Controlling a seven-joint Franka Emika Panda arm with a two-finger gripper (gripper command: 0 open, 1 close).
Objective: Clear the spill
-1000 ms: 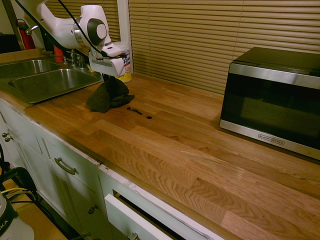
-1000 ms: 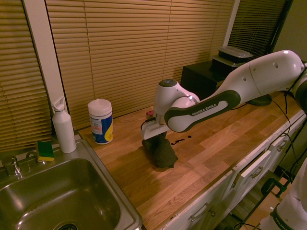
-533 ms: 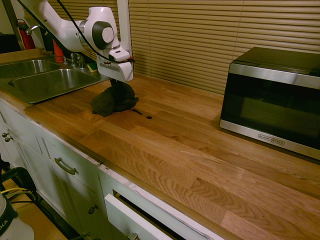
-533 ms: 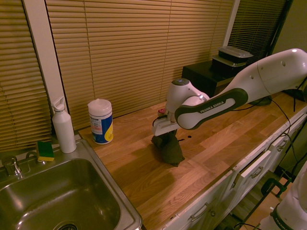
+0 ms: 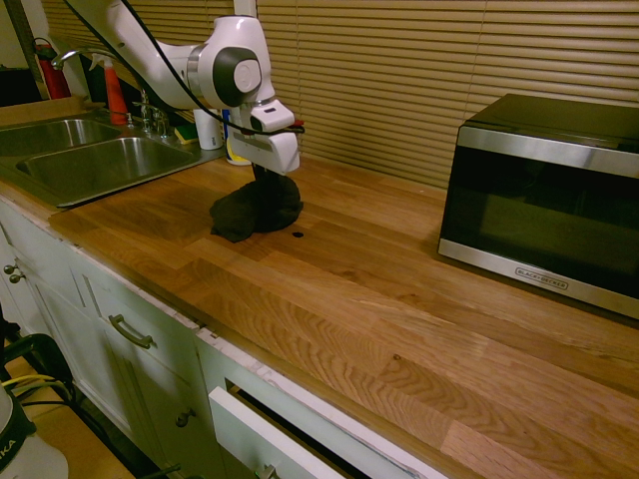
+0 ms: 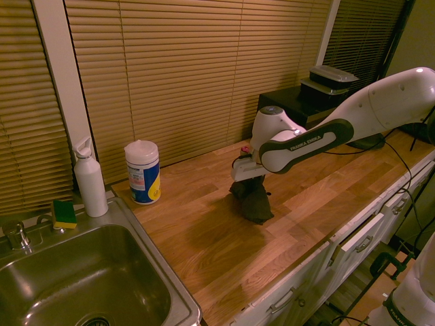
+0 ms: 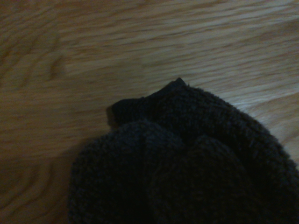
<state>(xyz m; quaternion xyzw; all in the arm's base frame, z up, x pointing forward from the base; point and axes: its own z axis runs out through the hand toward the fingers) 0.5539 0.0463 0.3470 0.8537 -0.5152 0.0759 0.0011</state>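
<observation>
Wiping across the counter, you are holding the cloth in the gripper with jaws clamped tight on its bunched top, covering most of the spill, with one dark drop lying just beside the cloth's edge.

You have open wooden tabletop between the bunched dark cloth and the black, steel-trimmed microwave, while the white wipes canister and steel sink crowd the other side.
</observation>
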